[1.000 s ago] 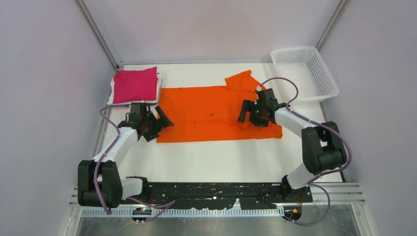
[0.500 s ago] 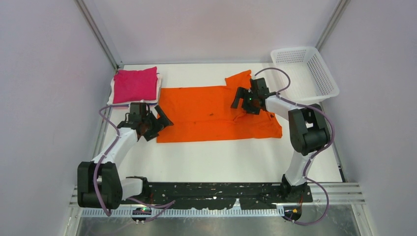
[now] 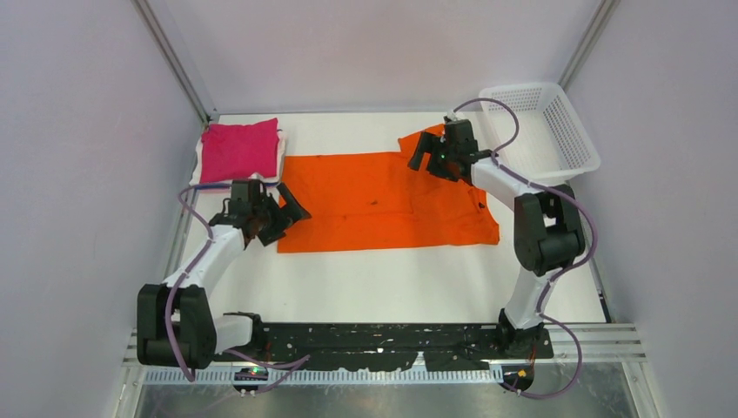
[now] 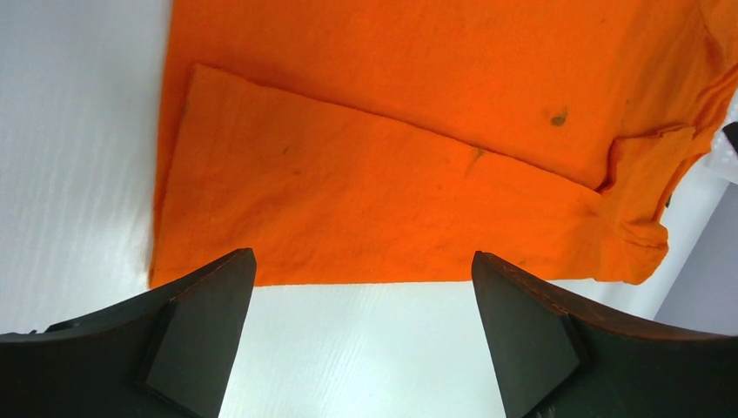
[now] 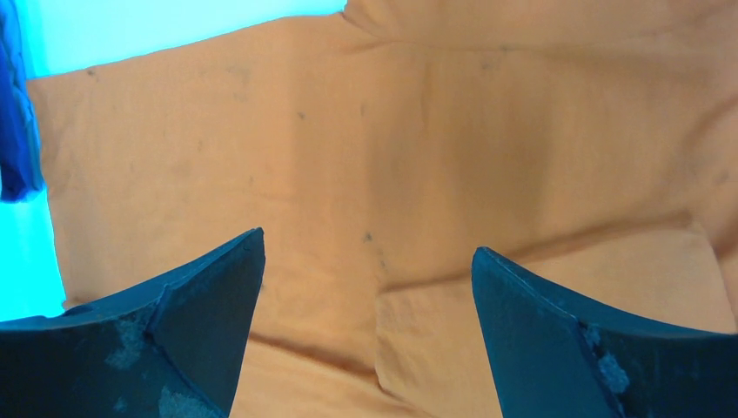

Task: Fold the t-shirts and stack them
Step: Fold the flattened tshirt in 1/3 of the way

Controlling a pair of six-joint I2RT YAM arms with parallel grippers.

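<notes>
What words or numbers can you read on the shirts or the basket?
None can be read. The bright orange cloth t-shirt shows only small dark specks, not letters. The folded magenta-pink cloth t-shirt and the white plastic lattice basket are plain.

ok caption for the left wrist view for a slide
Open left jaws framing the edge of the part-folded orange t-shirt

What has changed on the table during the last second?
The right arm reached farther out, moving its open fingers from the orange t-shirt's near right part to its far right corner. Nothing was gripped. The left fingers, magenta t-shirt and basket stayed put.
</notes>
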